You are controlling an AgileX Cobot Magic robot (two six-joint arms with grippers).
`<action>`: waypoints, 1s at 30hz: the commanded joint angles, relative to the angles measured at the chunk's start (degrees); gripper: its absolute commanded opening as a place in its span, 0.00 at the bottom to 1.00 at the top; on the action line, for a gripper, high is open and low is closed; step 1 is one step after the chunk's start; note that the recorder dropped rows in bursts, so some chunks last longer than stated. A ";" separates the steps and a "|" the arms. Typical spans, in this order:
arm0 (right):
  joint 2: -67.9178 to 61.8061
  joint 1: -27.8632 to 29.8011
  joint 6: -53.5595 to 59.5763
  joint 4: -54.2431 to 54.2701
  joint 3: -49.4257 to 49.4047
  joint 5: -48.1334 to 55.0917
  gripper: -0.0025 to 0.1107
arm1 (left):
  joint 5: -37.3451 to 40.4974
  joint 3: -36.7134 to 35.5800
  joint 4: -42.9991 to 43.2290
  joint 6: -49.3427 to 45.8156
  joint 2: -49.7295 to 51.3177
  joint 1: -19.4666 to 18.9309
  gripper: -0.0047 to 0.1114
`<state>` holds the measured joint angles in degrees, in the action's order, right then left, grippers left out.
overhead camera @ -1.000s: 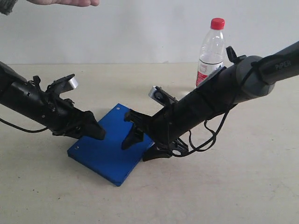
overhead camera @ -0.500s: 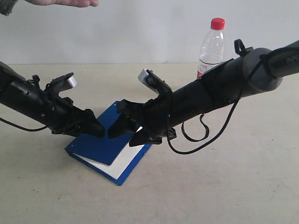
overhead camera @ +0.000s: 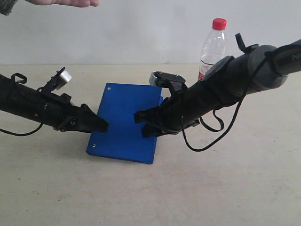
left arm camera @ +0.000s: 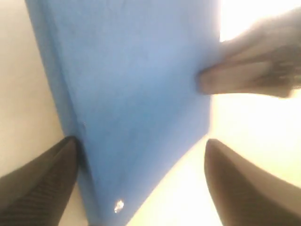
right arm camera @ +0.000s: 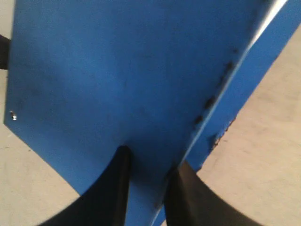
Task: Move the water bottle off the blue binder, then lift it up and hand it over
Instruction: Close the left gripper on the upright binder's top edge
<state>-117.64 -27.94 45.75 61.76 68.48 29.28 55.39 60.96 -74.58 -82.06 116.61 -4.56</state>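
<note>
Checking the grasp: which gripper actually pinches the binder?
The right gripper, clamped on the blue binder's edge; the left gripper is partly open.

Just the backdrop here: plain table, plain wall

The table (overhead camera: 221, 188) is a pale beige top with faint scuffs and tiny dark specks. It fills the whole lower part of the exterior view, with soft shadows lying on it around the middle. A blank off-white wall (overhead camera: 141, 33) runs across the top of the frame and meets the table in a straight line. A bit of grey sleeve (overhead camera: 6, 5) pokes in at the upper left corner. In the left wrist view the tabletop is blown out nearly white.
</note>
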 commanded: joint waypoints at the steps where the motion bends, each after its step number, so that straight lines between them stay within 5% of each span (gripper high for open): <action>1: -0.50 -1.10 -0.05 -6.47 0.21 0.75 0.02 | 14.57 0.41 -11.45 -5.81 -0.66 0.84 0.63; 8: -0.50 -1.10 8.44 -9.82 0.21 2.68 0.02 | 14.57 0.41 -13.12 -10.84 3.53 0.84 0.63; 14: 1.36 -1.10 9.53 -9.96 0.21 3.55 0.02 | 4.77 0.41 -15.38 -6.23 2.83 -3.26 0.63; 20: 6.11 -1.10 18.30 -13.14 0.21 4.78 0.02 | 4.77 0.41 -22.90 -14.84 -0.13 -9.95 0.63; 24: 7.41 -1.20 18.91 -21.00 0.21 6.99 0.02 | 13.70 0.41 -20.54 -21.35 1.67 -10.74 0.63; 30: 7.41 -1.20 19.21 -23.67 0.21 6.10 0.02 | 14.57 0.41 -17.18 -23.44 3.53 -10.74 0.59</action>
<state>-110.67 -29.09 63.94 40.66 69.05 35.57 69.62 61.32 -94.05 -104.91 119.93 -15.47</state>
